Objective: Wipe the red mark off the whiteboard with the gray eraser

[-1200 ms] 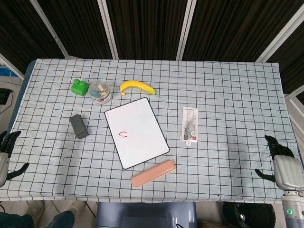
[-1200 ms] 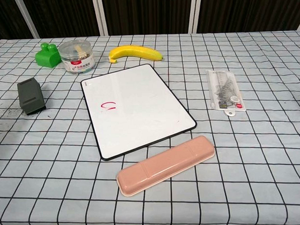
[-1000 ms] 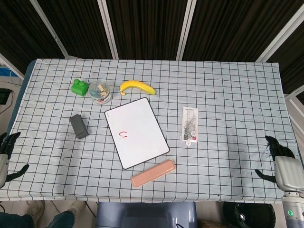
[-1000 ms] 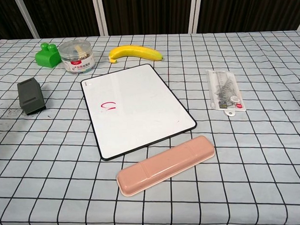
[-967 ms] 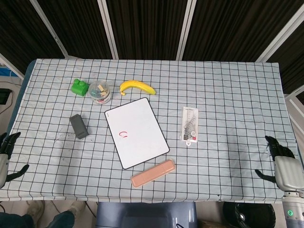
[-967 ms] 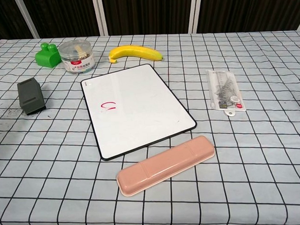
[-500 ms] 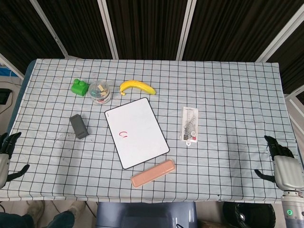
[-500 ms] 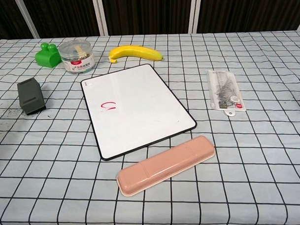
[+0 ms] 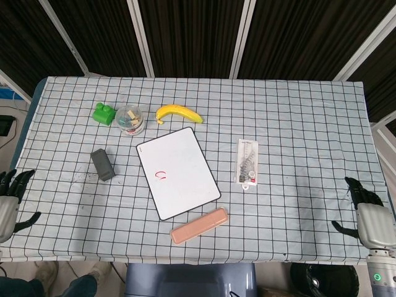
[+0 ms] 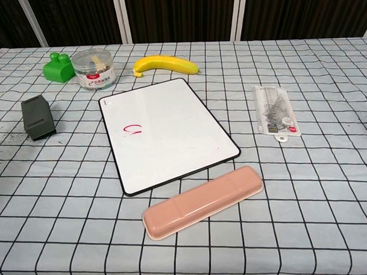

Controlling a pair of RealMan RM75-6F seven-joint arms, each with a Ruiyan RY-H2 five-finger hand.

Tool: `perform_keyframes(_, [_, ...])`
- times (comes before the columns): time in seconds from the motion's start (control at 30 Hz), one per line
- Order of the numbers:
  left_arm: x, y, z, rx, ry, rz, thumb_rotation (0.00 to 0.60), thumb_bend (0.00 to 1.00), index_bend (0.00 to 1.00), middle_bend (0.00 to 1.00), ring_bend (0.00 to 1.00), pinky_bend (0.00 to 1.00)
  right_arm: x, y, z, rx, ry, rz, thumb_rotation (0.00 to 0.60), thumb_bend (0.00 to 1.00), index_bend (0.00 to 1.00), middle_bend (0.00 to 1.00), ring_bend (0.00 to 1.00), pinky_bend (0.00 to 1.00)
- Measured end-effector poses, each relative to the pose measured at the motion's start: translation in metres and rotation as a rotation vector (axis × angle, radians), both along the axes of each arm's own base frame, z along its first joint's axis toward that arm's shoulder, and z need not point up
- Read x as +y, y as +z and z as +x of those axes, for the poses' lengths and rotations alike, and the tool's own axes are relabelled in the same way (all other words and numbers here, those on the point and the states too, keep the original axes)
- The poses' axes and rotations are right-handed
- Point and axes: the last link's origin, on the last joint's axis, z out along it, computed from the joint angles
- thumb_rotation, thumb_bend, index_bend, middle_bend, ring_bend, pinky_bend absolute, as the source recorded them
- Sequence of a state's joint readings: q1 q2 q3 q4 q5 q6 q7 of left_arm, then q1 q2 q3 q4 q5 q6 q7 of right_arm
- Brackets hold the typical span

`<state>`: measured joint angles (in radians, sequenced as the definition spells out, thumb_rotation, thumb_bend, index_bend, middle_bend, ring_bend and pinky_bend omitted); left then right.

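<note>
The whiteboard (image 9: 178, 172) (image 10: 167, 133) lies tilted at the table's middle with a small red mark (image 9: 161, 177) (image 10: 132, 129) on its left half. The gray eraser (image 9: 103, 164) (image 10: 37, 117) lies on the cloth left of the board, apart from it. My left hand (image 9: 8, 201) is at the table's left edge, fingers apart, holding nothing. My right hand (image 9: 366, 213) is at the right edge, fingers apart and empty. Neither hand appears in the chest view.
A banana (image 9: 179, 113), a clear jar (image 9: 130, 119) and a green block (image 9: 104, 114) stand behind the board. A packaged ruler set (image 9: 247, 162) lies to its right. A pink case (image 9: 200, 225) lies in front of it.
My left hand has shifted slightly right at the table's left edge. The right hand and all objects have stayed put.
</note>
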<state>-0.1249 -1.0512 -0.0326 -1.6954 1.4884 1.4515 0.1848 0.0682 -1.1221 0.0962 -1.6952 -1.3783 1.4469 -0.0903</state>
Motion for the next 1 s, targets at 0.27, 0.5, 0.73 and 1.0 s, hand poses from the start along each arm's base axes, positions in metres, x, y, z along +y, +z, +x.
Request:
perform_keyframes(0.27, [0.049, -0.013, 0.020, 0.170, -0.100, -0.135, 0.600, 0.13, 0.07, 0.12, 0.00, 0.01, 0.000, -0.002, 0.000, -0.011, -0.006, 0.013, 0.600, 0.05, 0.07, 0.13, 0.21, 0.21])
perform_keyframes(0.5, [0.103, -0.032, 0.032, 0.309, -0.169, -0.300, 0.600, 0.12, 0.05, 0.11, 0.00, 0.01, -0.002, -0.002, -0.001, -0.016, -0.015, 0.018, 0.600, 0.05, 0.07, 0.13, 0.21, 0.21])
perform_keyframes(0.73, [0.136, -0.042, 0.038, 0.315, -0.211, -0.361, 0.600, 0.09, 0.04, 0.09, 0.00, 0.01, -0.003, -0.003, -0.001, -0.005, -0.023, 0.017, 0.600, 0.05, 0.07, 0.13, 0.21, 0.21])
perform_keyframes(1.0, [0.159, -0.057, 0.034, 0.316, -0.230, -0.390, 0.600, 0.07, 0.04, 0.08, 0.00, 0.01, -0.003, -0.003, -0.002, -0.014, -0.039, 0.015, 0.600, 0.05, 0.09, 0.13, 0.21, 0.21])
